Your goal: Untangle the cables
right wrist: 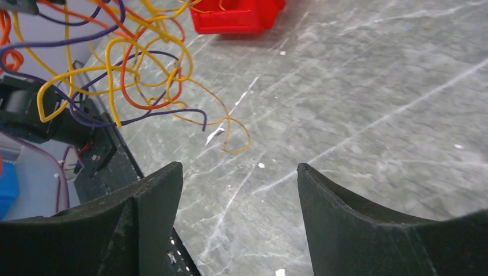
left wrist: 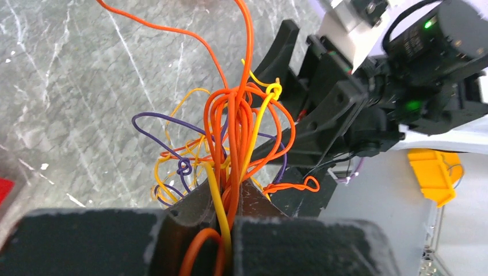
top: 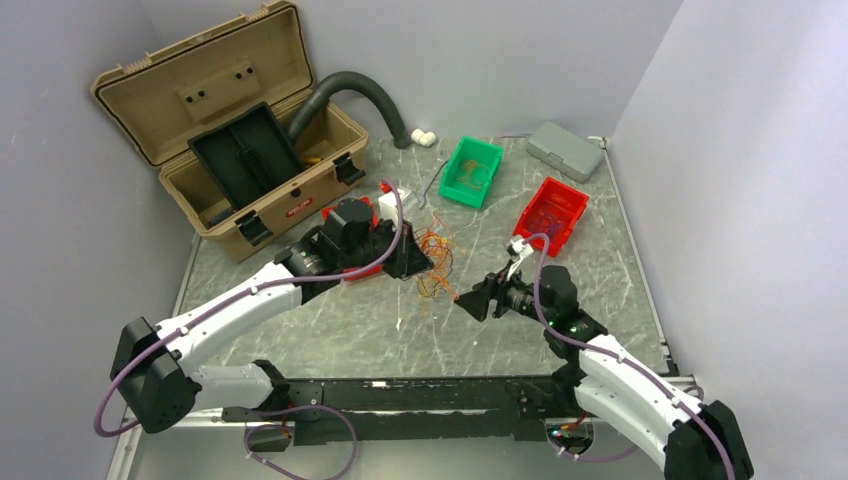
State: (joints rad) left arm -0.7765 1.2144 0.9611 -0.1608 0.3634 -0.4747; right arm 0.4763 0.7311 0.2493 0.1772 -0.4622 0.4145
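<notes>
The cables (top: 434, 262) are a loose tangle of thin orange, yellow and purple wires above the middle of the table. My left gripper (top: 424, 258) is shut on the cables (left wrist: 233, 138); orange and yellow strands run between its closed fingers (left wrist: 227, 198). In the right wrist view the cables (right wrist: 115, 63) hang at the upper left, with loose ends over the table. My right gripper (top: 462, 298) is open and empty, just right of the tangle, its fingers (right wrist: 158, 195) wide apart over bare table.
An open tan toolbox (top: 235, 130) with a dark corrugated hose (top: 360, 95) stands at the back left. A green bin (top: 471, 171), a red bin (top: 551, 214) and a grey box (top: 565, 150) sit at the back right. Another red bin shows in the right wrist view (right wrist: 236, 17).
</notes>
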